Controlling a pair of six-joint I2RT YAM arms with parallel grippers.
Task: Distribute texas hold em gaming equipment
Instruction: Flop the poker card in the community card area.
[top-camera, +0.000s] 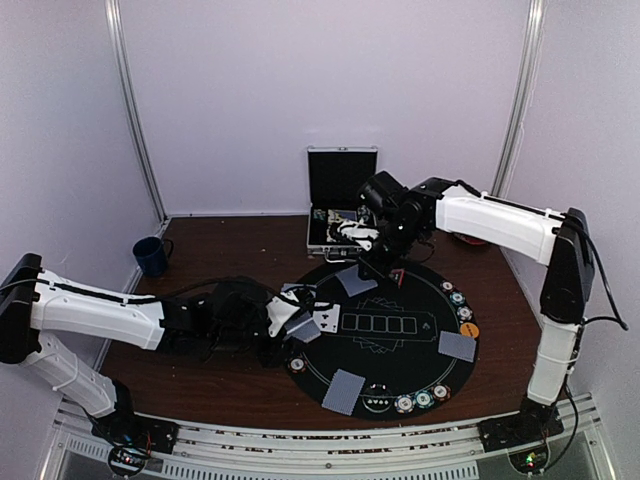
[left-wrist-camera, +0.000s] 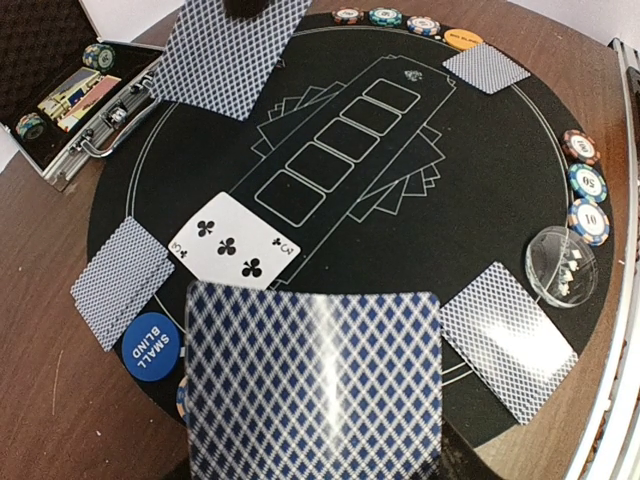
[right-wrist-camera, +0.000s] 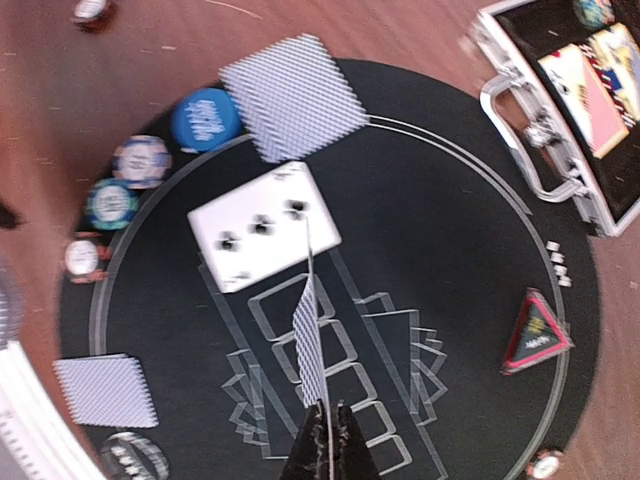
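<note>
A face-down deck of playing cards (left-wrist-camera: 313, 385) fills the near part of the left wrist view and hides the jaws of my left gripper (top-camera: 292, 316), which holds it over the left side of the black round mat (top-camera: 400, 365). A face-up three of clubs (left-wrist-camera: 235, 243) lies just beyond the deck. My right gripper (right-wrist-camera: 326, 425) is shut on one blue-backed card (right-wrist-camera: 313, 335), seen edge-on above the printed card boxes. Face-down cards (left-wrist-camera: 122, 282) (left-wrist-camera: 507, 340) (left-wrist-camera: 485, 67) lie round the mat. A blue small-blind button (left-wrist-camera: 152, 346) sits at the mat's edge.
Striped chips (left-wrist-camera: 587, 183) and a clear round lid (left-wrist-camera: 560, 265) sit on the mat's rim. Other chips (top-camera: 424, 399) lie at the right rim, next to an orange button (top-camera: 469, 329). The open silver case (top-camera: 340, 200) stands behind the mat. A dark blue mug (top-camera: 152, 256) is far left. A red triangle marker (right-wrist-camera: 535, 335) lies near the case.
</note>
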